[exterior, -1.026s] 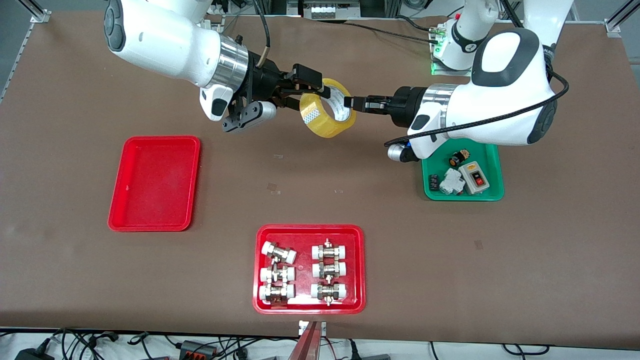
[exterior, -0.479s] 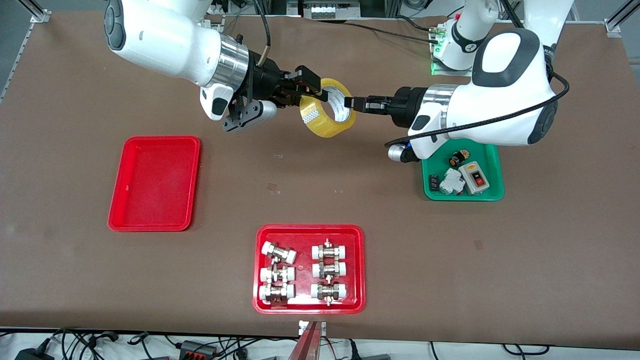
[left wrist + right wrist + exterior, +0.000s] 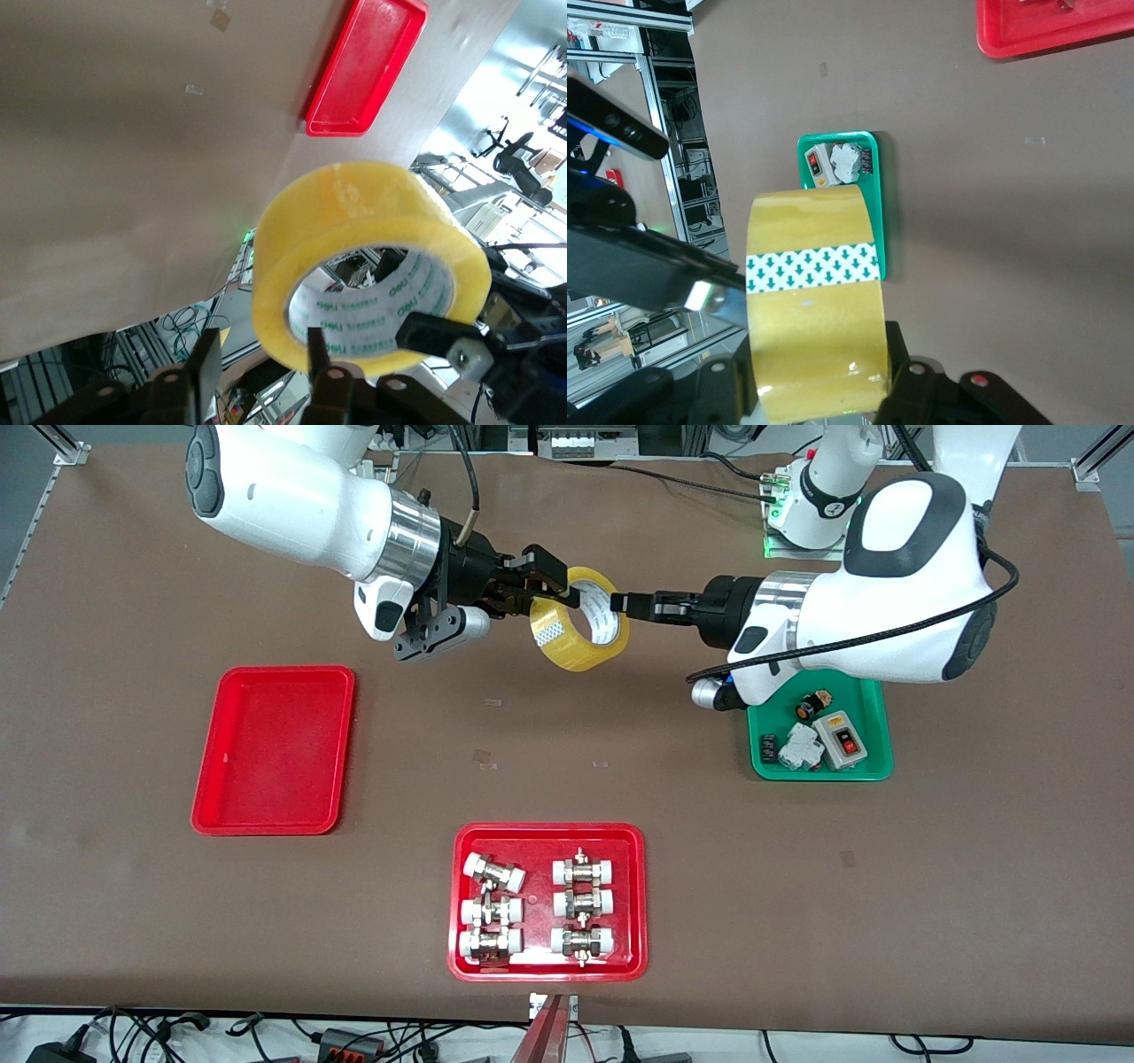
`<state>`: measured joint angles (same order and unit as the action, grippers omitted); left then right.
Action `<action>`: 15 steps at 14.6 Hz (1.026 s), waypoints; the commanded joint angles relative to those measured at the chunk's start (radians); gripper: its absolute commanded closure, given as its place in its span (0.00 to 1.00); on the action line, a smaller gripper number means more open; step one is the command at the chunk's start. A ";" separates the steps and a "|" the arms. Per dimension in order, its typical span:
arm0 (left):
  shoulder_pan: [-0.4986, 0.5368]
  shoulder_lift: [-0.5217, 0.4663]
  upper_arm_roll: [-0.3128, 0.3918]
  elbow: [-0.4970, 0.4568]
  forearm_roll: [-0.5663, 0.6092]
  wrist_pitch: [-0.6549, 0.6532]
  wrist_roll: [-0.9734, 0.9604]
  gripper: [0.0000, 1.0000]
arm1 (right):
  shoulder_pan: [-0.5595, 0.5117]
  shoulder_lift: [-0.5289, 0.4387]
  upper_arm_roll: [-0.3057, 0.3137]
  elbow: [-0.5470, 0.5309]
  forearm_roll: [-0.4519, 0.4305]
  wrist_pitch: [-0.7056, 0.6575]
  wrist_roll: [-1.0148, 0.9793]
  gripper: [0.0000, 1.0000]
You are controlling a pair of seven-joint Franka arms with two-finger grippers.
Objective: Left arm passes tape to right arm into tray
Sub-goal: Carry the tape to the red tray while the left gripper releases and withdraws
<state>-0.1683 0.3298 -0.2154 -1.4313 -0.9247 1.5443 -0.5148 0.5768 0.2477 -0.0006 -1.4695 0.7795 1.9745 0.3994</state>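
The yellowish tape (image 3: pixel 567 636) hangs in the air over the table between the two arms. My right gripper (image 3: pixel 560 589) is shut on it across the roll's width, and the right wrist view shows the tape (image 3: pixel 815 310) between that gripper's two fingers (image 3: pixel 815 359). My left gripper (image 3: pixel 620 602) is at the ring's rim. In the left wrist view its fingers (image 3: pixel 259 341) stand wide apart, one at the tape's (image 3: pixel 354 212) rim, not pinching it. The plain red tray (image 3: pixel 275 748) lies at the right arm's end, nearer the front camera, and shows in the left wrist view (image 3: pixel 368 66).
A red tray with metal fittings (image 3: pixel 549 965) lies near the front edge at mid-table. A green tray with switch parts (image 3: pixel 877 766) lies under the left arm and shows in the right wrist view (image 3: pixel 879 204).
The right gripper's fingers have closed in on the tape. The tape and both hands have stayed at about the same height. The left arm's body has shifted a little toward its own end.
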 commanded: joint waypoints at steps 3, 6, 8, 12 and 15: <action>0.067 -0.058 -0.001 0.020 0.212 -0.153 -0.011 0.00 | -0.001 0.008 -0.004 0.023 -0.012 0.001 0.013 0.52; 0.084 -0.120 0.008 0.018 0.398 -0.240 0.021 0.00 | -0.050 0.048 -0.013 0.017 -0.012 0.000 -0.016 0.52; 0.128 -0.165 -0.006 0.009 0.524 -0.259 0.137 0.00 | -0.121 0.097 -0.013 0.015 -0.012 -0.009 -0.048 0.52; 0.151 -0.215 0.001 0.002 0.748 -0.299 0.343 0.00 | -0.282 0.188 -0.013 0.011 -0.014 -0.057 -0.099 0.52; 0.161 -0.280 0.008 -0.064 0.857 -0.256 0.423 0.00 | -0.420 0.249 -0.013 0.011 -0.006 -0.161 -0.158 0.52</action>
<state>-0.0102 0.1292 -0.2072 -1.4129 -0.1364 1.2525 -0.1485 0.2385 0.4688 -0.0315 -1.4778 0.7637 1.8850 0.2837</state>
